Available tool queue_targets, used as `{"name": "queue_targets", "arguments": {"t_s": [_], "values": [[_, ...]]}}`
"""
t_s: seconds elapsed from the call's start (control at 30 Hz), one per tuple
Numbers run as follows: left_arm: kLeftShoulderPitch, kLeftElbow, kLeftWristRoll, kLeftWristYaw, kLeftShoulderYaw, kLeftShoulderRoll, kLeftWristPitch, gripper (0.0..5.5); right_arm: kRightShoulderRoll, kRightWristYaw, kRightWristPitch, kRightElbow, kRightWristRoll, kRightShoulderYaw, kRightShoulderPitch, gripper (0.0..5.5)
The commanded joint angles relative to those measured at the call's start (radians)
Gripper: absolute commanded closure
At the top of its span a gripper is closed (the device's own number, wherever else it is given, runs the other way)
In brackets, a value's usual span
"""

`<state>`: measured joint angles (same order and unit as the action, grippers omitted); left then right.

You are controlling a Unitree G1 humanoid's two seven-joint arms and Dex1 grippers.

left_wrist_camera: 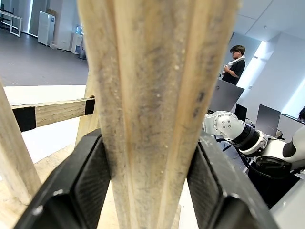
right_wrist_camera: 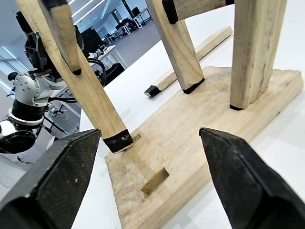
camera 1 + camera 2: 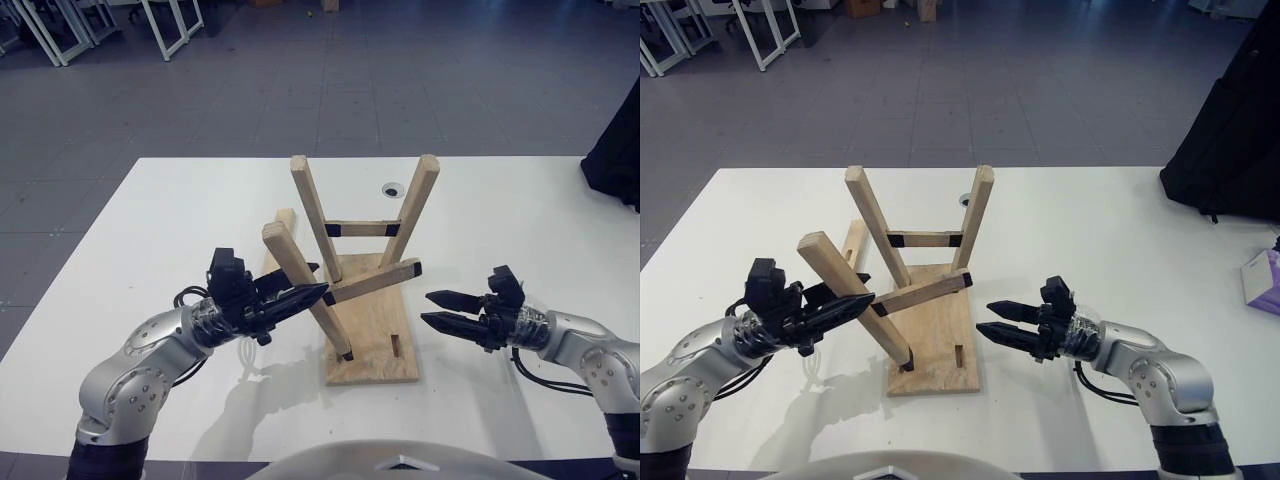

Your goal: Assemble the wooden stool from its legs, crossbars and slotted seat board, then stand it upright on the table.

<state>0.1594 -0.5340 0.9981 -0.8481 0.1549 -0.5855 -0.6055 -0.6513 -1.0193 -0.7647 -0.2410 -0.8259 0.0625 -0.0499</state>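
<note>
Nearest the camera, the left gripper (image 3: 310, 294) was clamped on the tilted leg (image 3: 290, 262), whose black-tipped foot met the near-left corner of the slotted seat board (image 3: 372, 330), which lay flat on the white table (image 3: 150, 230). The right gripper (image 3: 426, 308) hung spread wide and empty, just off the board's right edge. Farther back, two upright legs (image 3: 415, 210) stood on the board, joined by a crossbar (image 3: 362, 228). A loose wooden piece (image 3: 853, 240) lay to its left.

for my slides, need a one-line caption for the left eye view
Left gripper holds a tilted leg on the seat board; the open right gripper hovers nearby.
</note>
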Motion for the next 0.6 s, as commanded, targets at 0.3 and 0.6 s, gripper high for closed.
{"name": "queue_targets", "arguments": {"t_s": [0.3,0.6], "values": [[-0.030,0.033,-0.124,-0.034,-0.071,-0.036,0.019,3.40,0.009,0.014,0.004,0.016,0.049,-0.023,0.013,1.70],[-0.072,0.025,-0.187,-0.070,-0.076,-0.107,0.026,3.43,0.017,0.017,0.008,-0.037,0.073,-0.079,0.013,1.70]]}}
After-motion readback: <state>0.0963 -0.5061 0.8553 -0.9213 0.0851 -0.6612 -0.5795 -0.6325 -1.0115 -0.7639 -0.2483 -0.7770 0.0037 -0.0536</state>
